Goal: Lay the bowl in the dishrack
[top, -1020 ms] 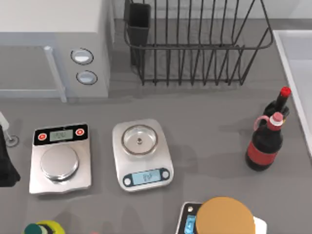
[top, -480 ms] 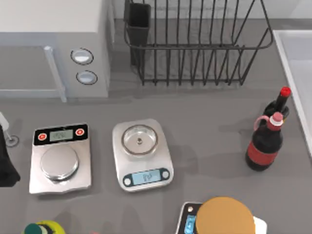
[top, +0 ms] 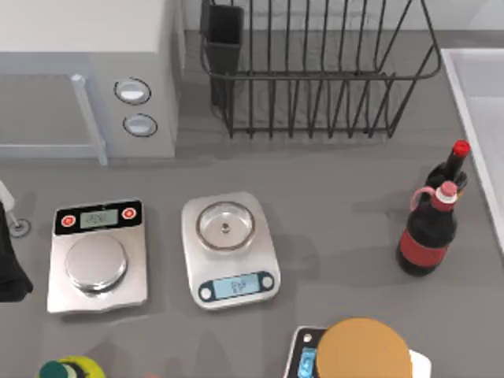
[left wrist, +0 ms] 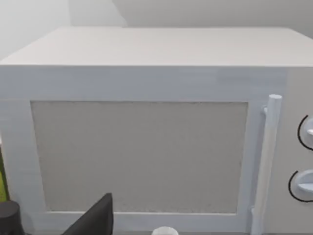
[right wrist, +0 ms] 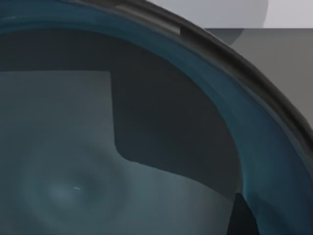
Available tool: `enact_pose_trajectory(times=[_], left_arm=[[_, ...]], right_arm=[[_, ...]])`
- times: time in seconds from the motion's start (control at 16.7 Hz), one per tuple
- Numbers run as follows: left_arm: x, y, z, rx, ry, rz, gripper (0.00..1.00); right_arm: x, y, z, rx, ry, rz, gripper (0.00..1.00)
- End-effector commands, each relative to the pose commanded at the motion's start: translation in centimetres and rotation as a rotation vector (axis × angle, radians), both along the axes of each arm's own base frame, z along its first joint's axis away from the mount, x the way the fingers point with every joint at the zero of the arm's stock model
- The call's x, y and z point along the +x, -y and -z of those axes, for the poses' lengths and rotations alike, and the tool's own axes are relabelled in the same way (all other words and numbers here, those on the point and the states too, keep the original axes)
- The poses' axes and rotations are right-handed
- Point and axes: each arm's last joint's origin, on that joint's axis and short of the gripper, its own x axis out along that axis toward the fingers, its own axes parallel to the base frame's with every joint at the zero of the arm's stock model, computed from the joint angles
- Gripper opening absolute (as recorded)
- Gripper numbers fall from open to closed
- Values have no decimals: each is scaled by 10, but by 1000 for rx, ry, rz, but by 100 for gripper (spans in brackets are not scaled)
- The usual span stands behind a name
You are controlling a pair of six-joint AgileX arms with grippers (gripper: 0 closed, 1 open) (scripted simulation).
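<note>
The dishrack (top: 315,75), black wire with upright tines, stands at the back of the table, with a black utensil cup (top: 224,35) at its left corner. Nothing lies in it. Very close in the right wrist view is the bowl (right wrist: 210,93), with a blue rim and a dark grey inside. A dark sliver of my right gripper (right wrist: 240,215) shows at its edge. A round tan thing (top: 364,350) rests on a scale at the table's front edge; I cannot tell whether it is the bowl. My left arm (top: 9,268) waits at the far left, its gripper (left wrist: 97,219) facing the microwave.
A white microwave (top: 79,63) fills the back left, beside the rack. Two kitchen scales (top: 96,256) (top: 230,248) sit mid-table. A dark red bottle (top: 427,232) stands at the right, near a white raised surface (top: 480,102). A yellow-green item (top: 71,368) is at the front left.
</note>
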Motion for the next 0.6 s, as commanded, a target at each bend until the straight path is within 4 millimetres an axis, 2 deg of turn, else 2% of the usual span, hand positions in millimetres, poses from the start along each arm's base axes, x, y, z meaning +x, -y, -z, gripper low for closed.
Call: enact_pose_trajectory(times=[0.42,0.6], left_arm=[[0,0,0,0,0,0,100],[0,0,0,0,0,0,100]], right_arm=[[0,0,-1,-2,2,0,0],[6,6,-16,0,2,0,0]])
